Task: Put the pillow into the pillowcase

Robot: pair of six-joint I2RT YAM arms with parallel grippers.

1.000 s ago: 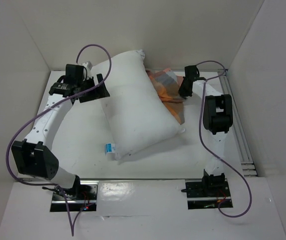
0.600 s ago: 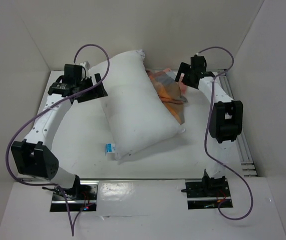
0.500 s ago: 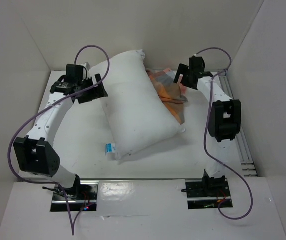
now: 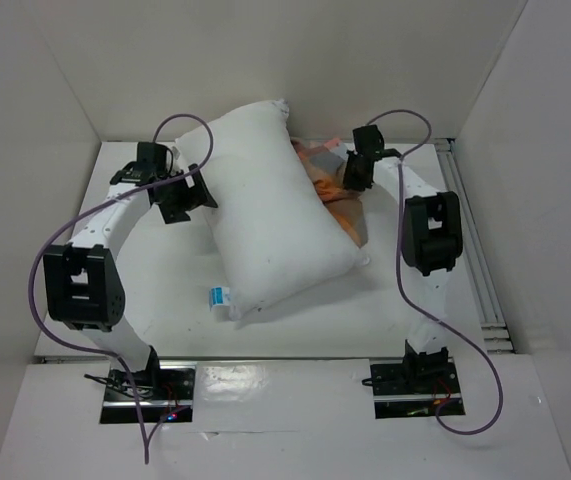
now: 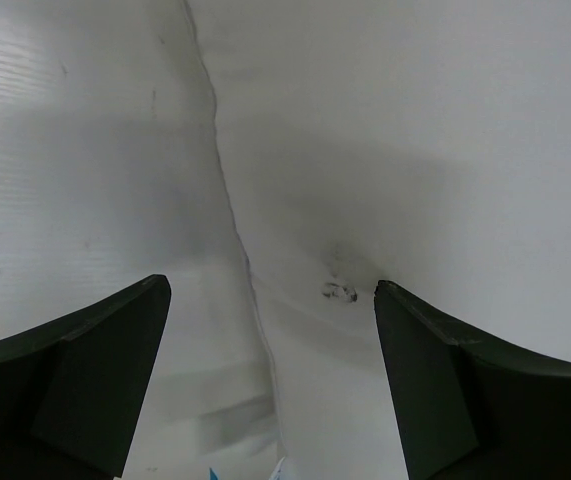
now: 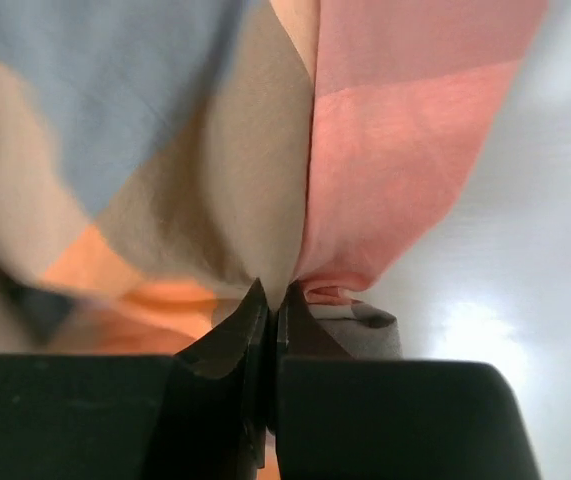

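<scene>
Plump white pillow (image 4: 275,215) lies diagonally mid-bench (image 4: 155,280), blue label (image 4: 219,296) at its near corner. Checked orange-blue-grey pillowcase (image 4: 330,180) sits crumpled against its far right side. By the pillow's left edge the left pincer (image 5: 270,288) is released; right pincer (image 6: 270,300) clenched on a pillowcase fold.

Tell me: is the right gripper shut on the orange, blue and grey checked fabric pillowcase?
Yes, the right gripper is closed with a fold of the checked pillowcase pinched at its tips.
</scene>
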